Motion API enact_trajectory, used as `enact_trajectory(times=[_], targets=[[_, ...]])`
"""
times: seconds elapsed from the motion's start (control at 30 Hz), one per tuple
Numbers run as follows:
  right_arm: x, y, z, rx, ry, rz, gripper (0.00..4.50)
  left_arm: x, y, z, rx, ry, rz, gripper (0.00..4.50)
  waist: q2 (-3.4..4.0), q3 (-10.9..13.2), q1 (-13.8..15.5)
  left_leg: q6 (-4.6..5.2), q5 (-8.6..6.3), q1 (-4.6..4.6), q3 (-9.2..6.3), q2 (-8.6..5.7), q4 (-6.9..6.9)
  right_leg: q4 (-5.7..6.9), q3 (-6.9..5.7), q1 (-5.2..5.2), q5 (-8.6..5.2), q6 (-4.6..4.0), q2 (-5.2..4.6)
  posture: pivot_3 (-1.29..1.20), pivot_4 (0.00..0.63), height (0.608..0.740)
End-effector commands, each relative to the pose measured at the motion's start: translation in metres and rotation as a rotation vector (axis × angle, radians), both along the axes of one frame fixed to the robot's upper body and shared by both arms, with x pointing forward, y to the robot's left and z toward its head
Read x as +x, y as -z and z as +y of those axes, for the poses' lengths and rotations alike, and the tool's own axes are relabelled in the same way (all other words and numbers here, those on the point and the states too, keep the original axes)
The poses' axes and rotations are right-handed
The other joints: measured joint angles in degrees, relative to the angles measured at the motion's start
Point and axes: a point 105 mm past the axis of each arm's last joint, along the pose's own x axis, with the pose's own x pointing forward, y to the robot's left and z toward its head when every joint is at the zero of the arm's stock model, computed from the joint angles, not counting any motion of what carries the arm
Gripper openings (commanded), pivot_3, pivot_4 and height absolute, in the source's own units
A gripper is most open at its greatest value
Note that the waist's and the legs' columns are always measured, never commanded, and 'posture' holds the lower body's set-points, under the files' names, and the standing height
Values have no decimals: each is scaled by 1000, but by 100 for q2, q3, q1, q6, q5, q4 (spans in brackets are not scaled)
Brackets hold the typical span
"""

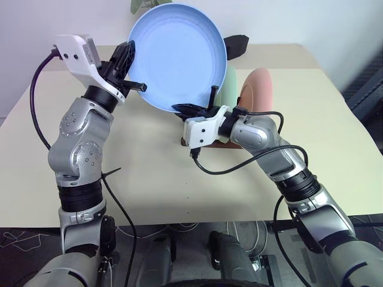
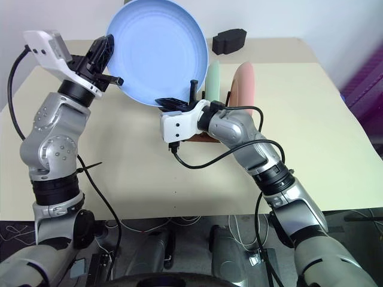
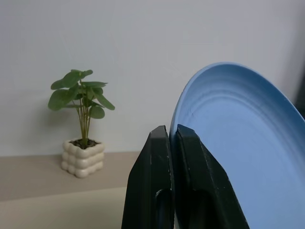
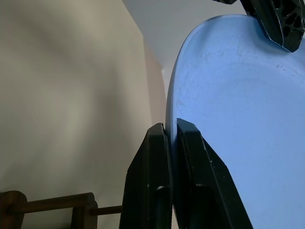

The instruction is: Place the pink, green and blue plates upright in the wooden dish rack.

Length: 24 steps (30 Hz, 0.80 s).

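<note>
The wooden dish rack (image 4: 52, 206) is mostly hidden behind the right hand (image 1: 194, 109) and the blue plate (image 1: 179, 57); the green plate (image 1: 230, 84) and pink plate (image 1: 258, 89) stand upright in it, partly covered. The beige surface (image 1: 149, 161) meets a white wall, with a small potted plant (image 3: 82, 124) at the back. The blue plate is held raised above the rack, the left hand (image 1: 125, 60) pinched shut on its left rim, the right hand clamped on its lower edge.

Looks like a robotics lab or test room, not a real kitchen. There's a plain beige bench (image 1: 311, 119) pushed against a bare white wall (image 3: 157, 43), with loose cables (image 1: 251, 230) lying on the floor along the bottom of the frame. Only decor is a little potted plant (image 3: 82, 124) at the bench's far edge, upper middle.
</note>
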Motion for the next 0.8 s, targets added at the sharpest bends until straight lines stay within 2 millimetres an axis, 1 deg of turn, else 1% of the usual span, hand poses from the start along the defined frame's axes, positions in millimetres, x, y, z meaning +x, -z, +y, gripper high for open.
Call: enact_trajectory(times=[0.03,0.1,0.17,0.2,0.23,0.33,0.37,0.43,0.53,0.63,0.67,0.73,0.8], targets=[[-3,-18,1,38,-8,-69,0,-12,-20,8,-82,10,-83,1473,1,1,1,0,0,0,-1,0,0,0,0,0,0,0,0,0,150,737],[-5,-20,3,43,-20,-78,0,-12,-27,23,-171,-17,-102,2506,0,1,0,-1,1,0,0,0,0,0,0,0,0,0,0,0,150,737],[-7,-22,4,51,-33,-88,0,-11,-34,41,-254,-67,-125,3558,0,1,-5,-1,1,0,-1,0,0,0,0,0,0,0,0,0,150,737],[-8,-24,5,58,-43,-94,0,-9,-35,55,-289,-120,-125,4074,0,1,-6,-1,1,2,-2,1,0,1,0,0,0,0,2,0,150,737],[-10,-26,7,68,-54,-100,0,-7,-37,68,-315,-173,-132,4477,0,1,-6,-1,1,2,-2,1,-1,2,0,0,0,0,3,0,150,737],[-14,-32,9,99,-79,-109,0,-6,-37,91,-322,-268,-146,4477,0,1,-6,-1,1,4,0,1,-1,2,0,0,0,0,3,0,150,737],[-16,-37,10,140,-96,-101,0,-5,-34,100,-313,-301,-139,4477,0,1,-6,-1,1,3,0,1,-2,2,0,0,0,1,3,0,150,737],[-23,-49,13,217,-139,-89,0,-3,-25,117,-275,-365,-117,4477,0,1,-8,-2,1,3,0,0,-2,2,0,0,0,0,3,0,150,737],[-37,-71,17,390,-228,-20,0,1,-4,129,-195,-406,-63,4477,0,1,-12,-2,2,4,0,1,-4,3,0,0,1,1,3,0,150,737],[-47,-82,18,500,-292,58,0,3,15,132,-143,-416,-16,4477,0,1,8,-5,3,4,-2,2,-6,5,-1,0,1,0,3,0,150,737],[-50,-87,18,559,-323,113,0,4,24,130,-124,-410,7,4477,-1,1,12,-6,3,4,-3,2,-6,4,-1,0,1,0,3,0,150,737],[-56,-96,16,715,-396,281,0,6,44,123,-63,-390,53,4477,-1,1,6,-6,4,4,-3,2,-6,3,-1,1,1,0,0,0,150,737],[-60,-97,15,809,-440,423,0,6,57,113,1,-358,78,4477,-1,1,8,-6,4,5,-4,5,-8,8,-1,0,1,-1,0,0,150,737]])
